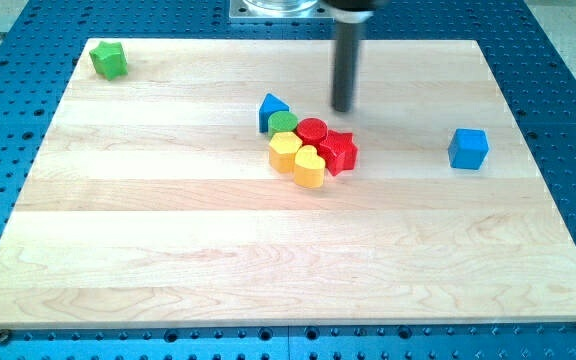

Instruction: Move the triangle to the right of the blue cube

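Blue triangle waits left of my tip, far from the blue cube.

There is no pincer, only a rod. The blue triangle sits at the cluster's upper left, just left of my tip; the blue cube stands well apart at the view's right. The pale wooden worktop rests on a blue perforated base.

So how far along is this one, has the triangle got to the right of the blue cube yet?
Nothing looks done: the blue triangle sits at the top left of the central cluster, far left of the blue cube. In hand: my tip is just right of the triangle, beside and behind the red cylinder, not touching it. Left: the whole push past the cube.
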### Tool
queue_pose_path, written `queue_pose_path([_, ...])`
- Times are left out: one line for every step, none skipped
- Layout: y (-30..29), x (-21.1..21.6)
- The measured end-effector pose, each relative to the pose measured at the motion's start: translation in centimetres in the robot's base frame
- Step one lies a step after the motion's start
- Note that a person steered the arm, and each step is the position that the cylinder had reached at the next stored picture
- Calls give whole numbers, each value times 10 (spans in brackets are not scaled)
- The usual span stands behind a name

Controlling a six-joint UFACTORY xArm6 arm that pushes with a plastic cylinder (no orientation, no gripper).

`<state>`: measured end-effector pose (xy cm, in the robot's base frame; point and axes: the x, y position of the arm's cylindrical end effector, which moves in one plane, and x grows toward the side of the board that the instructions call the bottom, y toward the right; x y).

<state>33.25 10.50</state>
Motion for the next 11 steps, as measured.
queue_pose_path([-86,-31])
queue_pose_path([-180,-32])
queue_pose_path([-201,20])
queue_pose_path([-144,35])
queue_pose_path([-126,11])
queue_pose_path([-47,9])
queue_pose_path([82,25])
queue_pose_path([73,5])
queue_pose_path([113,8])
queue_pose_path([129,15])
queue_pose_path([147,9])
